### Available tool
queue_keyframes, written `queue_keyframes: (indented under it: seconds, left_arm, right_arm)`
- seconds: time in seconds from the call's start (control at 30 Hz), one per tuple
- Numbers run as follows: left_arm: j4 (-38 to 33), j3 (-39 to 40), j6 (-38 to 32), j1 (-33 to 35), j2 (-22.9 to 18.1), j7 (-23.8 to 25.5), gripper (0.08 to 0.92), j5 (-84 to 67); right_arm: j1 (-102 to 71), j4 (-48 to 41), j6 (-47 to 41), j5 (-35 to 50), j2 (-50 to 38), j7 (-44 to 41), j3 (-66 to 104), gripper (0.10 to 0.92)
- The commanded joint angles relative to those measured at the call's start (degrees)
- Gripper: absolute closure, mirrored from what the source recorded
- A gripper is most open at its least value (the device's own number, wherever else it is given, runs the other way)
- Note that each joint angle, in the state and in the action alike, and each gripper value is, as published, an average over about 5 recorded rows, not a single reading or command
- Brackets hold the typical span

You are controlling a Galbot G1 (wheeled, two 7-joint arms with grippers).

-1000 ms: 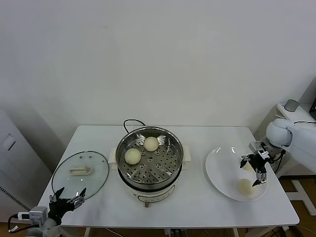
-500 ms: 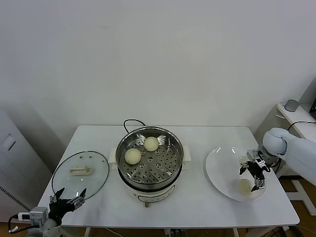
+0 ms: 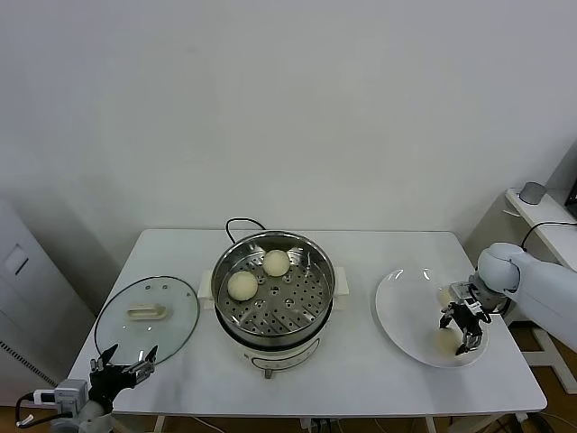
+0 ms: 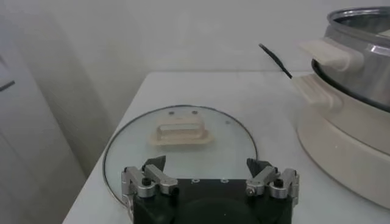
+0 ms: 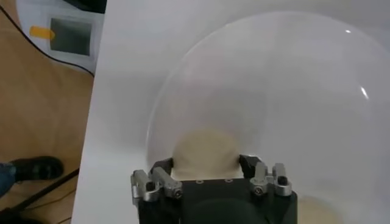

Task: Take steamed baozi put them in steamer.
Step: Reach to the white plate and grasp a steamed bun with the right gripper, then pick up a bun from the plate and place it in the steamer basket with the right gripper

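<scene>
The steamer (image 3: 273,311) stands mid-table with two baozi (image 3: 241,285) (image 3: 276,262) on its perforated tray. My right gripper (image 3: 458,332) is down in the white plate (image 3: 397,302), open, its fingers straddling a baozi (image 5: 206,151) closely on both sides. That baozi is mostly visible between the gripper's fingers in the head view. Another baozi (image 3: 447,295) lies just beyond it on the plate and also shows in the right wrist view (image 5: 312,210). My left gripper (image 3: 122,363) is open and empty at the table's front left corner.
The glass lid (image 3: 147,311) with its cream handle lies flat left of the steamer, just ahead of the left gripper (image 4: 207,168) in the left wrist view (image 4: 180,131). The plate sits near the table's right edge. A black cord runs behind the steamer.
My right gripper has moved down and toward the table's front over the plate, and now straddles the nearer baozi. The left arm has not moved.
</scene>
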Motion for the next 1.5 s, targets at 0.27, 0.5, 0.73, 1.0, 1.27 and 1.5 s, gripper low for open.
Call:
queue_keyframes:
  seconds: [0.27,0.5,0.73,1.0,1.27,1.5]
  left_arm:
    - [-0.03,0.06,-0.07,0.03,-0.36,-0.02,0.177,0.37]
    - [-0.08,0.22,0.12,-0.09,-0.33,-0.13,0.177,0.79]
    - [-0.44,0.29,0.35,-0.5,-0.27,-0.29,0.177,0.83]
    - [-0.47,0.53,0.13,-0.45,-0.58,-0.26,0.177,0.88]
    - [-0.26,0.55,0.03,-0.51,-0.3,-0.24,0.177,0.82]
    - [-0.08,0.73,0.1,-0.87,-0.33,-0.31,0.177,0.77]
  right_arm:
    - [0.15,0.79,0.15,0.72,-0.14,-1.06,0.81,0.506]
    - [16.43,5.3,-0.03,7.9,-0.66,-2.24,-7.98,0.524]
    - [34.89,8.77,1.81,17.34,5.72,-2.16,-16.75,0.525]
    - [41.76,9.05,11.33,22.47,17.74,-0.7,-16.77,0.522]
    - [40.22,10.62,20.99,20.29,26.31,0.0,-14.19,0.519]
    - [37.08,13.28,28.25,13.32,32.26,0.84,-13.11,0.52]
